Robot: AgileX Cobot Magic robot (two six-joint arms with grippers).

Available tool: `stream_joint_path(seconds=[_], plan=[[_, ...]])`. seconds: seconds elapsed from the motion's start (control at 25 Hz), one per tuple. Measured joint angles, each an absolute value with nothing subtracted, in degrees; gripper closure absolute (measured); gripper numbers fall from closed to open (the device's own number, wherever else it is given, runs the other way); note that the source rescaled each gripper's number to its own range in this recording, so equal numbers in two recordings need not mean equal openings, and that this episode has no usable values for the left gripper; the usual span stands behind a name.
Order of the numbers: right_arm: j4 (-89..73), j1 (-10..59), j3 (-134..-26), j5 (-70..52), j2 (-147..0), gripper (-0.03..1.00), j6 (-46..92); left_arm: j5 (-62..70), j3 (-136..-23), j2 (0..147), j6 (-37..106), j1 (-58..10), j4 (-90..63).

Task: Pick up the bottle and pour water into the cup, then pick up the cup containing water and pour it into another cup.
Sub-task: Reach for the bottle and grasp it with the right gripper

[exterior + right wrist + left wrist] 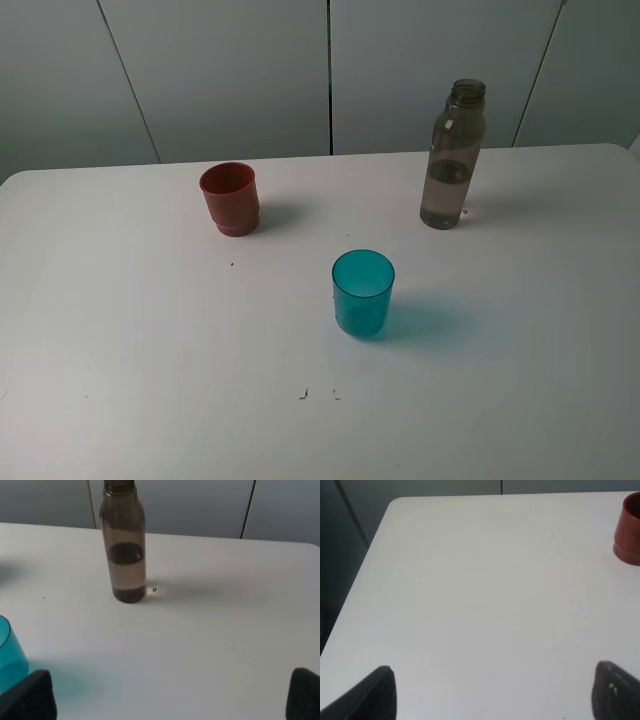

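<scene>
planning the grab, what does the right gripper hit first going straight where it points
Probably the bottle, slightly off-centre ahead; the teal cup near one side could be clipped first, depth unclear.

**A Laboratory-Style Test Bench**

A plain white table (120,350) with rounded corners stands before a wall of flat grey panels (230,70) divided by thin dark seams. Small dark marks (303,394) dot the tabletop. Three plastic vessels, a bottle (452,155), a teal cup (362,292) and a red-brown cup (231,199), stand well apart, as on a staged work surface.
</scene>
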State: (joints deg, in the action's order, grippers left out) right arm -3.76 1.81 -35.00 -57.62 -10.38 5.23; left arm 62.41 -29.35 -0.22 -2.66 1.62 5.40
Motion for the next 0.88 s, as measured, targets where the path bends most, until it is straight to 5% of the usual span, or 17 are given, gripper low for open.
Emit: stream_joint_path(seconds=[0.88], plan=[[-17.23, 6.11, -34.14, -21.9, -60.82, -0.03, 21.14, 62.41, -29.35, -0.22, -2.66, 1.62, 5.4]])
